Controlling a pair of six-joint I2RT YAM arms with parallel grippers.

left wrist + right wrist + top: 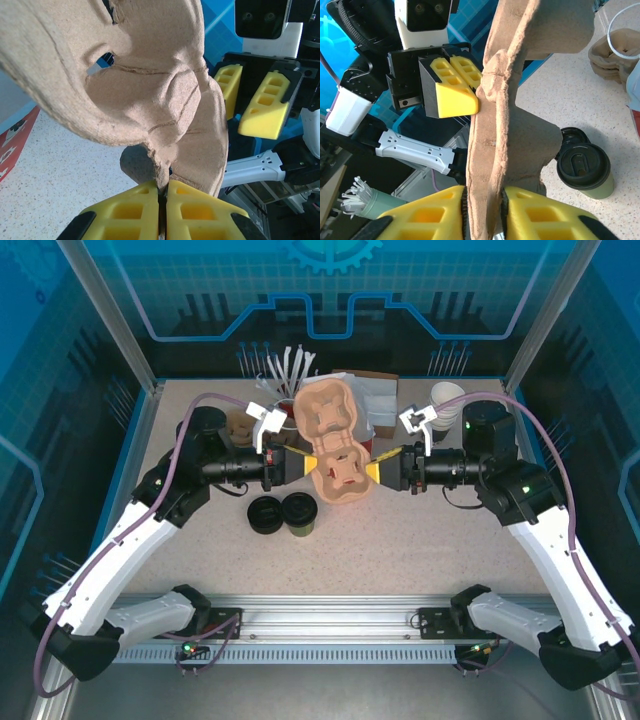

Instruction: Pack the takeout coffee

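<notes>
The takeout coffee (300, 514) is standing upright on the speckled table (430, 540), near the middle and just in front of the raised carrier. It is a small cup showing a dark olive-green wall under a round black lid. A low stack of black lids (266, 513) is sitting right against its left side. From above, the lid is covering nearly all of the cup, leaving a sliver of green at its near edge. In the right wrist view the carrier's wall is cutting off part of the lid stack behind the cup. The left arm (150, 510) is reaching up from its base and bending inward, its forearm lying level and pointing right. The left gripper (306, 465) is pinching the left rim of the tan moulded-pulp cup carrier (335, 440), its yellow pads closed tight on the thin edge. The carrier is hanging clear of the table between the two grippers, its pockets facing up toward the overhead camera. The right arm (540, 530) is mirroring that pose, forearm level and pointing left. The right gripper (374, 472) is straddling the carrier's right rim. Its jaws seem to be pressing on the pulp from both sides, though the close view is leaving the contact a little unclear.
</notes>
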